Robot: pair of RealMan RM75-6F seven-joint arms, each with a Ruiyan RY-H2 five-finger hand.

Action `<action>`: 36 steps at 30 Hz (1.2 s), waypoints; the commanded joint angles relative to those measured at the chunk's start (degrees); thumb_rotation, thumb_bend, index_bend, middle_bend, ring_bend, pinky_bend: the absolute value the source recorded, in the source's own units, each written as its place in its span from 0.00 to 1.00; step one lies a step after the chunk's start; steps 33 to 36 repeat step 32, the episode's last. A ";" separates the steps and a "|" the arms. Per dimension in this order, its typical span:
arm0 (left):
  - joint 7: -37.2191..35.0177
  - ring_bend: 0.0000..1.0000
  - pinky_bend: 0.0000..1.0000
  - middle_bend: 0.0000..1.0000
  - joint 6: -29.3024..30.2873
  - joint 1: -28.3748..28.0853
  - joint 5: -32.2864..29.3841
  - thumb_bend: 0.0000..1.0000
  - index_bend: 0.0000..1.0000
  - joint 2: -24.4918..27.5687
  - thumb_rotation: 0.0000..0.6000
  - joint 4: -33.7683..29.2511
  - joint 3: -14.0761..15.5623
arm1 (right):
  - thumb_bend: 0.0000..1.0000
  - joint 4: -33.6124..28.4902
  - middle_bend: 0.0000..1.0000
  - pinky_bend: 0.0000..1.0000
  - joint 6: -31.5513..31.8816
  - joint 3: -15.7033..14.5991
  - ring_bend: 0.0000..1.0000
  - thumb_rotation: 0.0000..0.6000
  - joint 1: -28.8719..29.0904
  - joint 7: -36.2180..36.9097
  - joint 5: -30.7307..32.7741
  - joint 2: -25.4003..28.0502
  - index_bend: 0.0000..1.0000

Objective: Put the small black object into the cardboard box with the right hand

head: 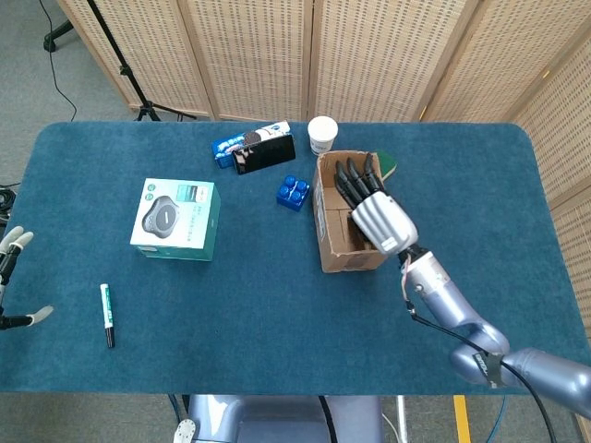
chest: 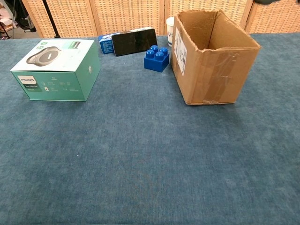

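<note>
The open cardboard box (head: 354, 257) (chest: 211, 70) stands right of the table's centre. My right hand (head: 374, 210) hangs over its opening with black fingers (head: 355, 180) stretched straight and apart toward the far rim. Nothing shows between them. The hand hides most of the box's inside in the head view, and the chest view sees only the box's outer walls and back wall. No small black object shows in the hand or in the box. A black flat slab (head: 264, 153) (chest: 134, 41) leans on a blue packet left of the box, near the table's back edge. My left hand (head: 9, 268) sits open at the far left edge.
A teal Philips carton (head: 175, 219) (chest: 56, 68) stands at left, a blue toy brick (head: 293, 192) (chest: 156, 58) beside the box, and a white cup (head: 322, 134) behind it. A green object (head: 391, 166) lies at the box's far right corner. A marker (head: 106, 314) lies front left.
</note>
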 commanded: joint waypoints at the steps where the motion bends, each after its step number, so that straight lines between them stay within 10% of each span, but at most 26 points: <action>1: -0.06 0.00 0.00 0.00 0.19 0.09 0.01 0.00 0.00 -0.01 1.00 0.11 -0.01 | 0.26 -3.69 0.00 0.12 5.83 -0.70 0.00 1.00 -4.10 8.07 -3.06 4.57 0.00; 18: 3.85 0.00 0.00 0.00 3.84 0.49 2.44 0.00 0.00 -3.08 1.00 1.32 -0.11 | 0.00 1.63 0.00 0.05 26.67 -10.34 0.00 1.00 -26.61 69.97 -6.40 10.64 0.00; 36: 4.07 0.00 0.00 0.00 8.00 1.33 5.65 0.00 0.00 -6.37 1.00 4.81 0.12 | 0.00 5.72 0.00 0.01 28.88 -13.01 0.00 1.00 -35.28 78.32 -4.19 4.73 0.00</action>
